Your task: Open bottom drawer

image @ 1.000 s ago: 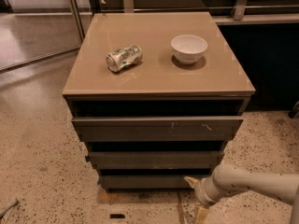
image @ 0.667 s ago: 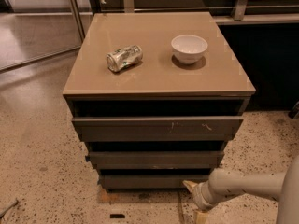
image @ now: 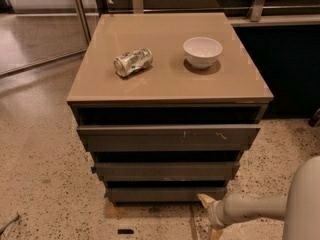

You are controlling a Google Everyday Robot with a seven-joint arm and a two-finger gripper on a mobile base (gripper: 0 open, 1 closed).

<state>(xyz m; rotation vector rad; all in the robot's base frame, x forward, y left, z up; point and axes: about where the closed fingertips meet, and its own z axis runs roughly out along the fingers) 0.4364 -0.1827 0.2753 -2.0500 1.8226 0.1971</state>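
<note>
Nearest, low at the right: the hand (image: 210,216), spread open and gripping nothing, reaching leftward just above the speckled floor (image: 45,184). Hangs just beside the right end of the bottom drawer (image: 167,194), with the upper fingertip (image: 204,200) in front of its face, above its lower edge. Cannot tell whether touching or a little apart.

Just beyond, at the foot of the bench (image: 165,86): that bottom drawer, lowest of three dark grey handleless fronts, plain and unmarked. Looks shut, with nothing of its inside showing. Judged so far: approach roughly done, opening itself not yet begun. Left to do, most likely: catching an edge of the front, perhaps at the dark slot above it, then pulling toward the near side.

Above, stepping farther back: the middle drawer (image: 167,171), then the top drawer (image: 167,137) with pale scratches toward its right. Neither one disturbed, by the look of it.

Farthest, on the tan top: a crushed can (image: 133,62) lying on its side at the left and a white bowl (image: 202,51) at the right, well apart and clear of the work below.
</note>
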